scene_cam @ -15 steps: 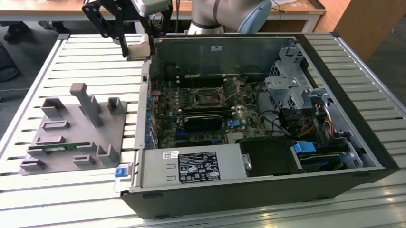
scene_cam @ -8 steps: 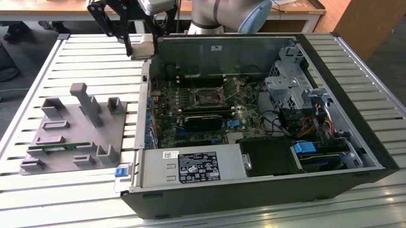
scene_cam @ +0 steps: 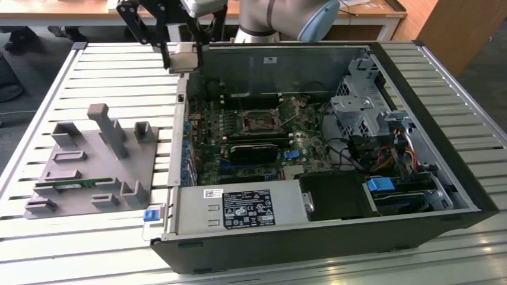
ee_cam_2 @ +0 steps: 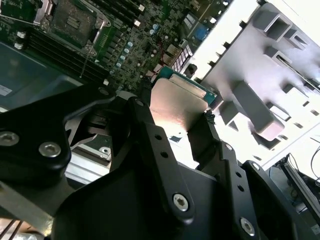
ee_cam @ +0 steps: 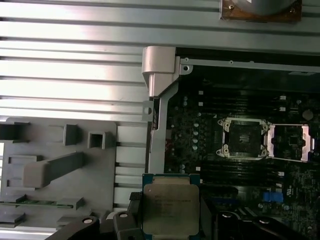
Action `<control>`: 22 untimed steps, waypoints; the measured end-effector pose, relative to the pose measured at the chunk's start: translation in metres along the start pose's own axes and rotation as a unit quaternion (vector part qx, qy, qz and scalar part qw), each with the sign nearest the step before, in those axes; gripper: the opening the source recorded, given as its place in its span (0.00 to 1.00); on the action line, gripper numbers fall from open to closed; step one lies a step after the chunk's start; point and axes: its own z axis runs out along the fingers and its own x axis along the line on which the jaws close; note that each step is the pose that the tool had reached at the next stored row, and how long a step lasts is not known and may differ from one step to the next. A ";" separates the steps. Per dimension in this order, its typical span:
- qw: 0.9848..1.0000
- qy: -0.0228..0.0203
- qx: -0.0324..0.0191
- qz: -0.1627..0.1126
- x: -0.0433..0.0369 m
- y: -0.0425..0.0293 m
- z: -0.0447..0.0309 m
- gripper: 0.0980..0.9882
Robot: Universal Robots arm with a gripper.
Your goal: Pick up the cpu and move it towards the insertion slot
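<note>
1. Already the jaws grip the cpu (ee_cam: 170,209), lifted clear of the grey tray (scene_cam: 87,172).
2. It hangs over the case's edge, well apart from the slot (ee_cam: 245,137); the carry remains.

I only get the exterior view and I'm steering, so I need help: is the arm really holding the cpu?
Observer: Yes. In both wrist views the gripper is shut on the cpu, silver top showing.
Operator: Is the insertion slot covered?
Observer: No. In the first wrist view the insertion slot lies open, its metal lid swung aside.
Operator: Is the cpu over it?
Observer: Not yet. In the first wrist view the cpu sits apart from the slot, by the case wall.
</note>
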 end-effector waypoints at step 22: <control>1.000 0.000 0.000 0.000 -0.0344 0.0067 0.0002 0.50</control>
